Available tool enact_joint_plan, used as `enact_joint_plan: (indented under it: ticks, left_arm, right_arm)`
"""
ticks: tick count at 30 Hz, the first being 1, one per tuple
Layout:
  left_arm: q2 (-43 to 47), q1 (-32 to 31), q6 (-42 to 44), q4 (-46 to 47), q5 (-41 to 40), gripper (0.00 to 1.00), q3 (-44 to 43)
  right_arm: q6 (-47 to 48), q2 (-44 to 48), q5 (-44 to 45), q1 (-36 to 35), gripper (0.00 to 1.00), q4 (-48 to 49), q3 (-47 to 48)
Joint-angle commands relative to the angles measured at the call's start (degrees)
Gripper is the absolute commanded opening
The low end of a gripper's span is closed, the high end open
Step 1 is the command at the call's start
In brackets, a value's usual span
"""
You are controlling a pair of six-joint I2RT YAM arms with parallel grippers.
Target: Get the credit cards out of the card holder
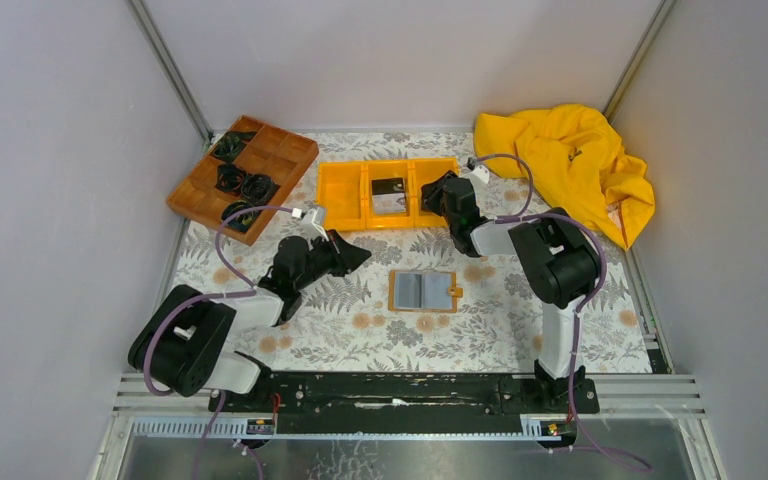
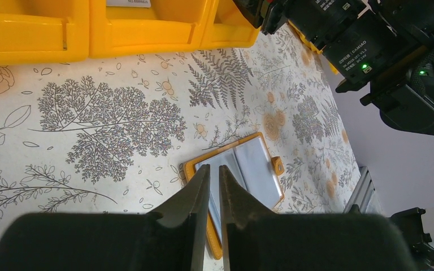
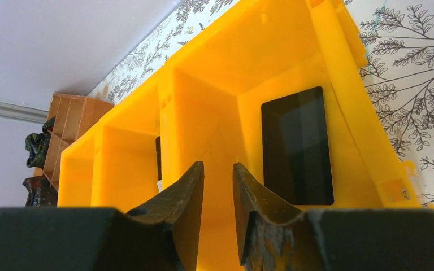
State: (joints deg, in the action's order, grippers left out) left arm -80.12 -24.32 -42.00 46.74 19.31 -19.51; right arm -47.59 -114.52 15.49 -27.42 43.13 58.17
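The card holder (image 1: 423, 291) lies open and flat on the patterned table, grey-blue pockets up, its snap tab on the right; it also shows in the left wrist view (image 2: 254, 169). My left gripper (image 1: 363, 255) hovers just left of it, fingers almost together and empty (image 2: 214, 167). My right gripper (image 1: 430, 190) is over the right compartment of the orange bin, jaws a little apart and empty (image 3: 218, 164). A black credit card (image 3: 296, 147) lies flat in that compartment. Another card (image 1: 388, 193) lies in the middle compartment.
The orange three-compartment bin (image 1: 341, 192) stands at the back centre. A brown wooden divided tray (image 1: 280, 150) with black items sits at the back left. A yellow cloth (image 1: 570, 165) is bunched at the back right.
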Motion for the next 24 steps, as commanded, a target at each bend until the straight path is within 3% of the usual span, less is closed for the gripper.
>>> enact_joint_plan:
  ticks: [1,7,8,11,12,19,22,24]
  left_arm:
    - [-1.0,0.5,-0.4,4.4,0.9,0.17,0.2]
    - [-1.5,0.5,-0.8,5.0,1.6,0.17,0.2]
    - [-1.5,0.5,-0.8,5.0,1.6,0.17,0.3]
    - [-1.4,0.6,-0.7,5.1,1.6,0.17,0.3]
    - [-1.3,0.6,-0.7,5.0,1.7,0.17,0.3]
    - [-0.7,0.6,-0.3,4.1,1.1,0.20,-0.1]
    - [3.0,-1.4,3.3,-2.7,-4.9,0.22,-1.1]
    - [6.5,-4.8,6.9,-8.9,-12.1,0.38,-2.3]
  right_arm:
    - [1.0,2.4,0.2,0.2,0.33,3.4,-1.1]
    - [2.2,4.4,2.0,0.2,0.28,0.0,-0.7]
    - [2.3,4.8,2.3,0.2,0.25,-0.4,-0.8]
    - [3.9,7.2,3.6,0.1,0.02,-0.5,-2.3]
    - [4.9,8.0,3.9,0.1,0.00,-0.5,-2.9]
    - [13.8,24.6,4.7,0.0,0.00,-1.8,-13.4]
    - [15.8,33.2,5.6,-2.2,0.01,-5.9,-18.4]
    - [18.7,37.4,7.6,-6.3,0.08,-8.4,-21.0]
